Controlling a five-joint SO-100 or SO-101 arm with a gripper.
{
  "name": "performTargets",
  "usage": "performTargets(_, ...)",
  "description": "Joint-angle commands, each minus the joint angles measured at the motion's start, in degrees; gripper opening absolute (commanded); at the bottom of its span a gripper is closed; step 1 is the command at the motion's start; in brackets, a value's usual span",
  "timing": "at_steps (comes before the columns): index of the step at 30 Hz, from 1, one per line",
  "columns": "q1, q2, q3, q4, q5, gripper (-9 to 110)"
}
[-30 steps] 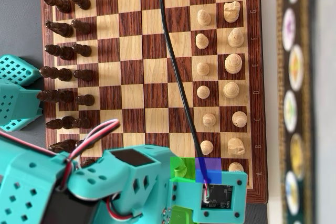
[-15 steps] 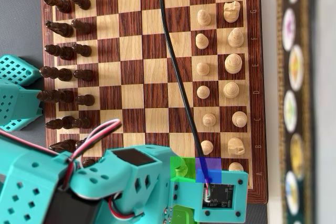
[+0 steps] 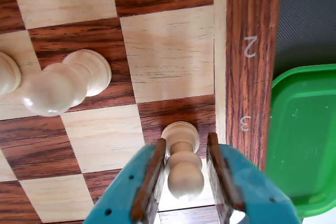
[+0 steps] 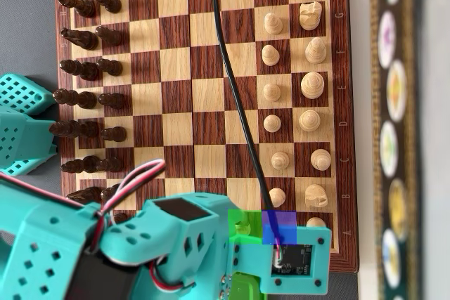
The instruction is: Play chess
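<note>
In the wrist view a white pawn [image 3: 184, 174] stands between the two brown-padded fingers [image 3: 151, 177] of my teal gripper [image 3: 185, 140]. Both pads stand a little apart from its head. Its base rests on a dark square of the chessboard [image 3: 168, 51], beside the rim's "3" mark. In the overhead view the arm [image 4: 176, 244] covers the board's bottom edge and hides the jaws. Only the pawn's top [image 4: 242, 227] shows beside the wrist camera. Dark pieces [image 4: 88, 100] line the left of the board [image 4: 204, 103]. White pieces [image 4: 309, 86] line the right.
A neighbouring white pawn [image 3: 63, 85] stands one file over in the wrist view. A green plastic lid [image 3: 304, 140] lies just off the board's rim. A black cable [image 4: 232, 82] runs down across the board to the wrist camera. A patterned strip [image 4: 394, 131] borders the right.
The arm's wrist has barely moved. The pawn's top stays at the same spot.
</note>
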Motion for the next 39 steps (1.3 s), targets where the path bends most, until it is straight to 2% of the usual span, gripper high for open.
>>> performTargets(1,-0.3,0.8,-1.1,-0.1,-0.2,13)
performTargets(39,-0.9,0.9,-4.5,1.1,-0.3,16)
